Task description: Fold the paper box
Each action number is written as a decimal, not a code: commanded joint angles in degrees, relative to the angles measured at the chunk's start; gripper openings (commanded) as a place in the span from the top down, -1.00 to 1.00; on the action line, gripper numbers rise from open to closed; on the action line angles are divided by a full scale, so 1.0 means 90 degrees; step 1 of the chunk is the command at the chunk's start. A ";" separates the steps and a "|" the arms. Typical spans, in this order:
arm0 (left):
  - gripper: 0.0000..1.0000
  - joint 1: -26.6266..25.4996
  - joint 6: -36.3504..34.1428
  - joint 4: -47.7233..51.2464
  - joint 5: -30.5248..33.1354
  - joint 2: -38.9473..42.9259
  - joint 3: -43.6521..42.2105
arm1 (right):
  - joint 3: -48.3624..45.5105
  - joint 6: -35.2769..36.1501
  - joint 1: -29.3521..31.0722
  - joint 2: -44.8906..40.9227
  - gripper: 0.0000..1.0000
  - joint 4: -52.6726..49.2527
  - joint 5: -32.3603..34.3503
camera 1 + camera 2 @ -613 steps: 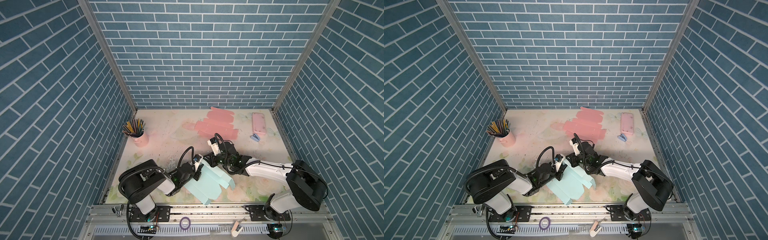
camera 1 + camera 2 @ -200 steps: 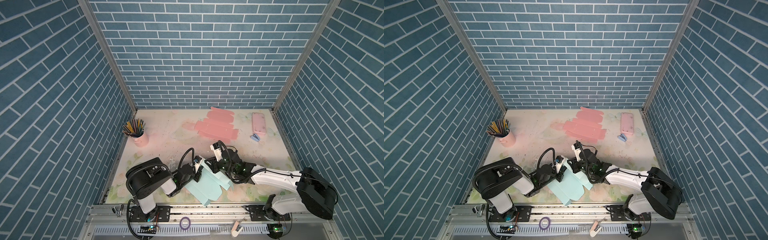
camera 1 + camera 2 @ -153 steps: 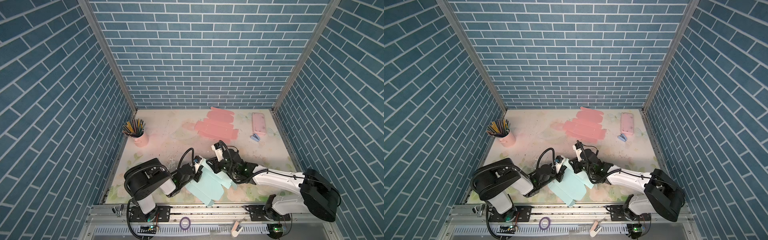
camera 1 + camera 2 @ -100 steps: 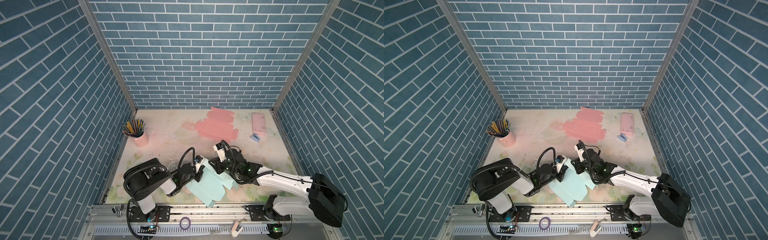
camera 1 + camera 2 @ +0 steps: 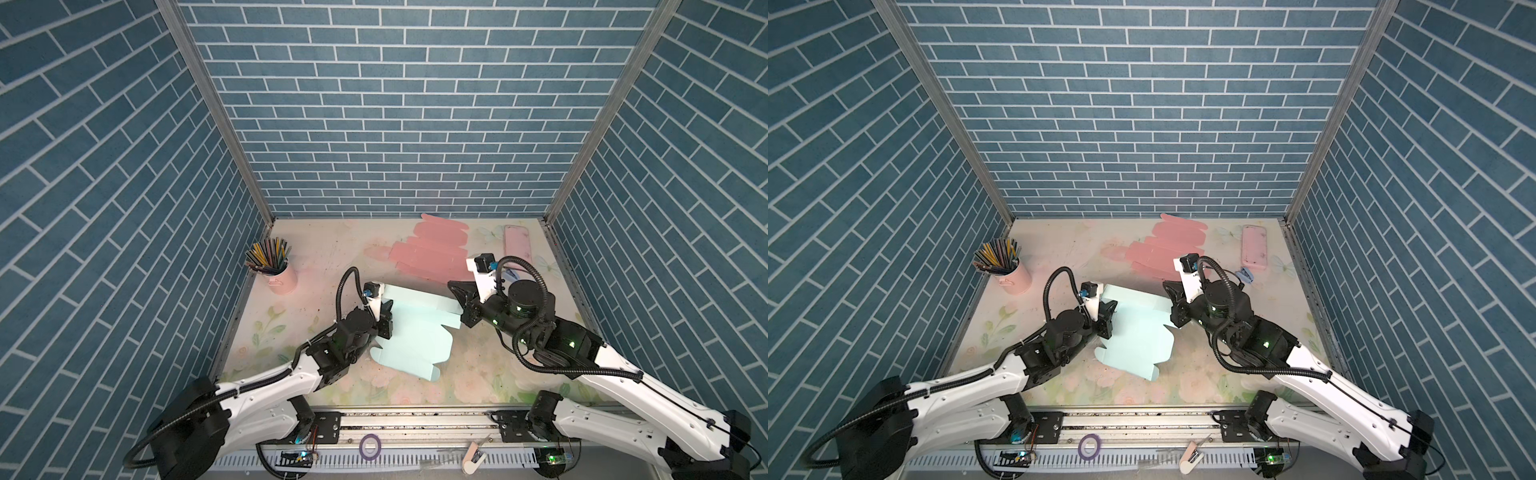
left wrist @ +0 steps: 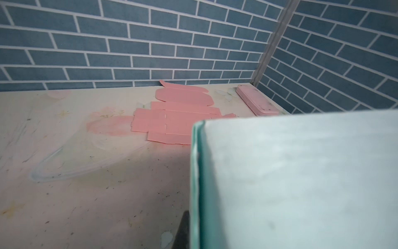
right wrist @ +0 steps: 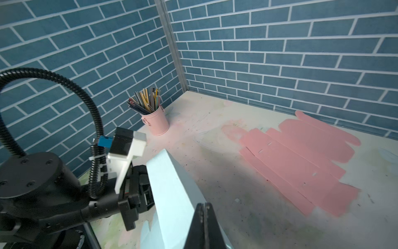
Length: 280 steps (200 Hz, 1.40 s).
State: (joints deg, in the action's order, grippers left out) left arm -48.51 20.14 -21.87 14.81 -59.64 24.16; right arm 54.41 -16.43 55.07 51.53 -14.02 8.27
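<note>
Pale-blue paper box (image 5: 415, 336) is held up off the desk, on the robot's side of the pink sheet. Left gripper (image 5: 386, 320) pinches its edge; right gripper (image 7: 203, 210), fully closed, should press the raised flap along its crease.

Two grippers were in view: left gripper (image 5: 387, 319), right gripper (image 7: 203, 208). There was 1 desk (image 5: 332, 249). Held above it was 1 blue paper box (image 5: 415, 336); on the desk were 1 flat pink box blank (image 5: 432, 253), 1 pink cup (image 5: 284, 280) with pencils (image 5: 266, 255) too bunched to count, 1 pink case (image 5: 517, 249) and 1 small blue clip (image 5: 1246, 273). The front rail had 1 purple tape ring (image 5: 360, 444).
</note>
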 commanded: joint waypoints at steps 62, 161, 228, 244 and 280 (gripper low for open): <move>1.00 0.0433 0.1060 0.2034 -0.0218 0.0518 0.0490 | 0.0274 -0.0425 0.0325 0.0945 1.00 -0.0574 0.0302; 1.00 0.0439 0.1019 0.2355 0.0205 0.0699 0.0456 | 0.0369 -0.0249 0.0475 0.1533 1.00 -0.0736 0.0671; 1.00 0.0437 0.0760 0.2524 0.0913 0.0280 0.0429 | 0.1305 -0.0096 0.0737 0.3068 1.00 -0.2060 0.1147; 1.00 0.0446 0.0808 0.2459 0.0978 0.0204 0.0335 | 0.1512 -0.0174 0.0762 0.3429 1.00 -0.2264 0.1253; 1.00 0.0439 0.0817 0.2286 0.1175 0.0138 0.0162 | 0.1548 -0.0439 0.0815 0.3628 1.00 -0.2318 0.1227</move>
State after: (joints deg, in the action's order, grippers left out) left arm -44.75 25.43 3.14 22.33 -58.87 26.26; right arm 68.95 -17.78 61.98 84.51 -30.89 19.49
